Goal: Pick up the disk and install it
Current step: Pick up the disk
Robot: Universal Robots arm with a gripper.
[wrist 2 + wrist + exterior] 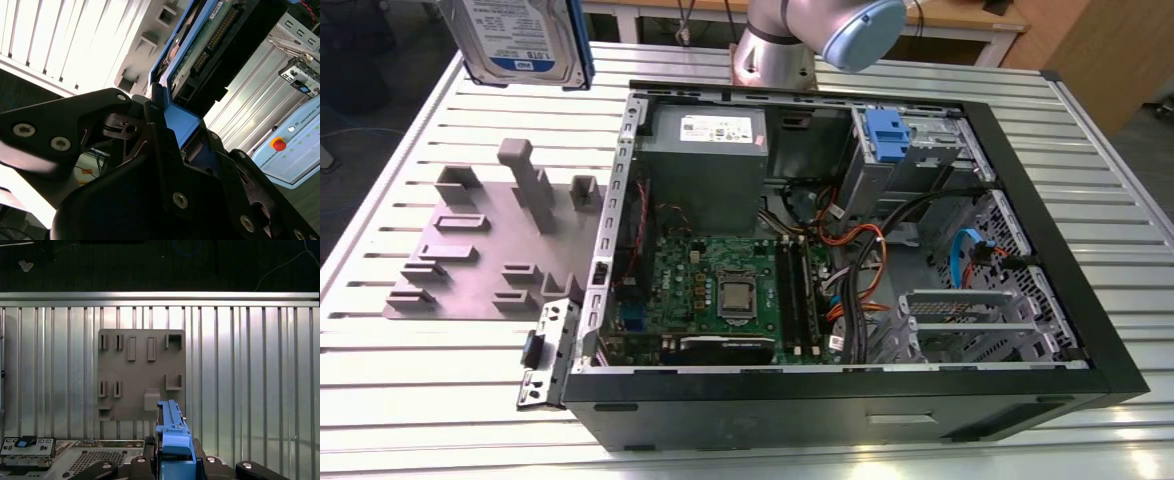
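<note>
The disk point(520, 40), a silver-grey drive with a white-and-blue label in a blue carrier, hangs high above the slatted table at the exterior view's upper left. In the second wrist view my gripper point(172, 130) is shut on the blue carrier's end, and the disk point(210, 45) stretches away from the black fingers point(155, 125) with its circuit board and connector showing. The first wrist view looks straight down along the blue carrier edge point(172, 432), clamped in my gripper point(175, 460), hanging over the grey holder plate's point(142, 375) near edge.
The open computer case point(1014, 180) lies on the table at the exterior view's right, with a grey power supply point(707, 150), motherboard point(720, 290), cables and a blue-tabbed drive bay point(887, 135). The grey holder plate point(487, 245) lies left of it. The arm's base point(781, 50) stands behind.
</note>
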